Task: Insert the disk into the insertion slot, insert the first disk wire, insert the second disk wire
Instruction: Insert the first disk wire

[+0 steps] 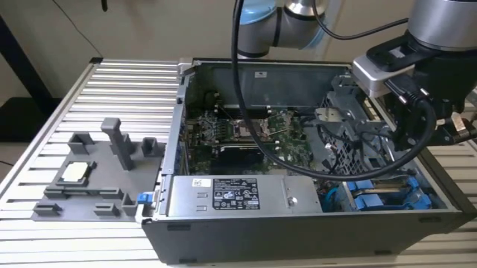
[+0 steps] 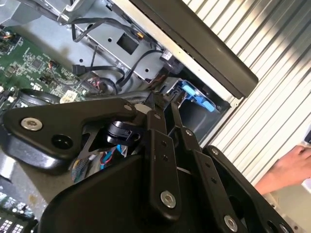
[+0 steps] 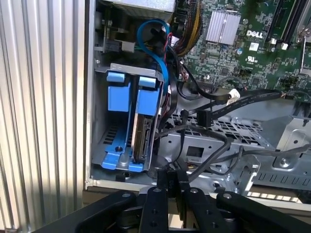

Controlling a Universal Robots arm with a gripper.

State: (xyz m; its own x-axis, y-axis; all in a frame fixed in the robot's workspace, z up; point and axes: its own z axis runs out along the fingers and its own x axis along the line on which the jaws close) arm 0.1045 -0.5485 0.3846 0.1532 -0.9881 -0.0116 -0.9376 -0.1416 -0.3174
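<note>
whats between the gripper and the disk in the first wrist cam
In the first wrist view, black wires loop across the stretch between the gripper and the disk.

Exterior view: high, off the case, looking down into it.
Wrist views: close over the slot corner, which both share.

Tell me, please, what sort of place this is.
Probably a robotics lab bench for computer assembly: an open grey desktop computer case sits on a ribbed aluminium table, a grey plastic fixture tray lies beside it, and a silver robot arm reaches over.
</note>
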